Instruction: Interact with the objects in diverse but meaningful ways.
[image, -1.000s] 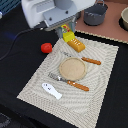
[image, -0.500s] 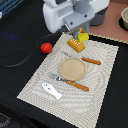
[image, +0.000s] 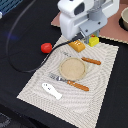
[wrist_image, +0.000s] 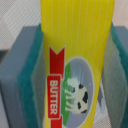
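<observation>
- Yellow butter packet (wrist_image: 75, 60): the wrist view shows it clamped between the green pads (wrist_image: 31, 100) of the gripper (wrist_image: 72, 75), label legible.
- Exterior view: packet (image: 93, 40) just beside the orange block (image: 76, 46), at the striped mat's (image: 35, 85) far edge.
- Red ball (image: 46, 47) off the mat, on the counter (image: 20, 30).

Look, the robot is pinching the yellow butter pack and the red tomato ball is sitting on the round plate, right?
Not quite. The exterior view shows the red tomato ball on the dark table beside the striped mat, not on the round plate. The rest holds: the wrist view shows the gripper with its green pads on either side of the yellow butter pack.
</observation>
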